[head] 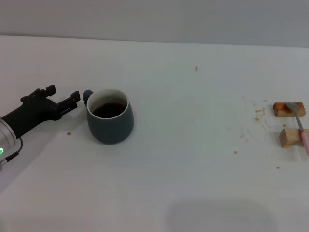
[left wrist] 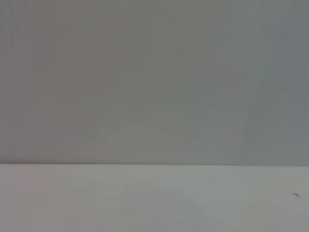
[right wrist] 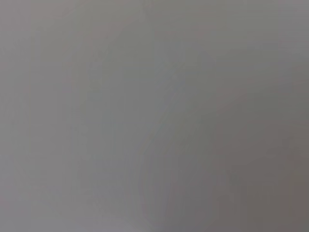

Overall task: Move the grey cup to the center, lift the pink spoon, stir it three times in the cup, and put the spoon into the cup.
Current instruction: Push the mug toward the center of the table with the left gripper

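Grey cup (head: pixel 110 118) sits just beside the spread left gripper (head: pixel 64 95) fingers.

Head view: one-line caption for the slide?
Left gripper open beside the grey cup handle; pink spoon rests across two wooden blocks at far right.

Left arm only in head view, entering from 9 o'clock. Left gripper (head: pixel 63 95): matte black, blocky, angular body ending in two short black prongs with squared, notched tips. Behind it the wrist widens into a silver-grey metallic cylinder. Small green indicator light glows on that cylinder at the frame edge. A thin dark cable loops under the cylinder. No legible markings.
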